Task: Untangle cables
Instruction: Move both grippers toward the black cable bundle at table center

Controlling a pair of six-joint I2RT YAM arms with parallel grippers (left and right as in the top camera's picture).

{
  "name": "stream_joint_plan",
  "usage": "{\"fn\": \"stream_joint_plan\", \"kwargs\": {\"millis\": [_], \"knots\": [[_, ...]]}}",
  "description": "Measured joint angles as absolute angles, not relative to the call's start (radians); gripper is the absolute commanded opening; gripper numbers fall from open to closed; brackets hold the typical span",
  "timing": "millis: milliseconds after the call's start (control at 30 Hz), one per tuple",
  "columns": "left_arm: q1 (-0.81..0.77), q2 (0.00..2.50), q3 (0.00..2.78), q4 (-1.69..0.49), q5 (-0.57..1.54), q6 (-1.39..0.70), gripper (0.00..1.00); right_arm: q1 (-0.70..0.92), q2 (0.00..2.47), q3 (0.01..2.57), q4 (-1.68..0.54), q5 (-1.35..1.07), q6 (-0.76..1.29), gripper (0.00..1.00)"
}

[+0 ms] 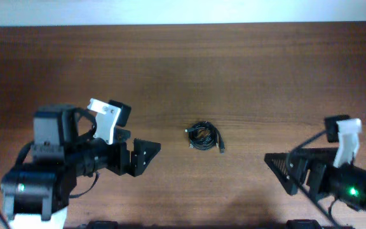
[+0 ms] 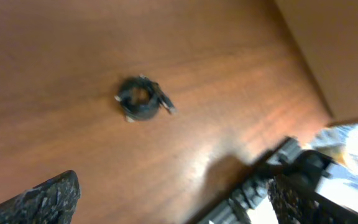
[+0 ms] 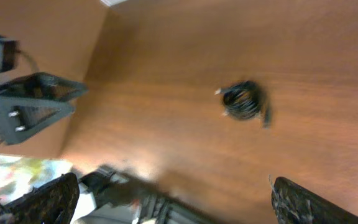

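Observation:
The cables (image 1: 204, 137) lie as one tight little black coil with small plug ends on the brown table, near its middle. The coil also shows in the left wrist view (image 2: 141, 99) and in the right wrist view (image 3: 245, 101). My left gripper (image 1: 138, 155) is open and empty, to the left of the coil and well apart from it. My right gripper (image 1: 286, 170) is open and empty, to the right of the coil and nearer the front edge. Both wrist views are blurred.
The wooden table (image 1: 246, 70) reaches to a pale wall strip at the back. The left wrist view shows the right arm's base (image 2: 278, 180) at the lower right. The right wrist view shows the left gripper (image 3: 30, 106) at the left.

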State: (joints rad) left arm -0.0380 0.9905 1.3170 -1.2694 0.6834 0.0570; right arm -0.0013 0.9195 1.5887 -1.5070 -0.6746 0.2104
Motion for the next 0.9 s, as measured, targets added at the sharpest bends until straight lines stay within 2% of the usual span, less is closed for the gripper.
{"fn": "stream_joint_plan", "kwargs": {"millis": [67, 167, 400, 633, 700, 733, 767, 800, 900], "knots": [[-0.038, 1.028, 1.317, -1.303, 0.703, 0.060, 0.99, -0.001, 0.960, 1.588, -1.574, -0.691, 0.212, 0.98], [-0.061, 1.056, 1.319, -1.383, 0.606, 0.051, 0.99, -0.001, 0.978, 1.586, -1.692, -0.515, 0.279, 0.99], [-0.299, 1.210, 1.321, -1.341, 0.343, -0.122, 0.99, 0.040, 0.983, 1.586, -1.691, -0.402, 0.341, 0.98], [-0.334, 1.520, 1.322, -1.293, 0.356, -0.229, 1.00, 0.057, 1.115, 1.572, -1.571, -0.454, 0.375, 0.98], [-0.344, 1.600, 1.322, -1.228, 0.369, -0.253, 0.88, 0.059, 1.177, 1.567, -1.573, -0.470, 0.390, 0.99], [-0.351, 1.647, 1.322, -1.192, 0.374, -0.281, 0.88, 0.060, 1.209, 1.566, -1.573, -0.476, 0.391, 0.99], [-0.358, 1.684, 1.322, -1.168, 0.378, -0.292, 0.78, 0.060, 1.248, 1.564, -1.579, -0.480, 0.391, 0.99], [-0.372, 1.724, 1.322, -1.122, 0.385, -0.310, 0.63, 0.060, 1.284, 1.562, -1.586, -0.488, 0.386, 0.99], [-0.413, 1.790, 1.322, -0.989, 0.390, -0.379, 0.60, 0.063, 1.360, 1.559, -1.590, -0.548, 0.338, 0.99]]}}
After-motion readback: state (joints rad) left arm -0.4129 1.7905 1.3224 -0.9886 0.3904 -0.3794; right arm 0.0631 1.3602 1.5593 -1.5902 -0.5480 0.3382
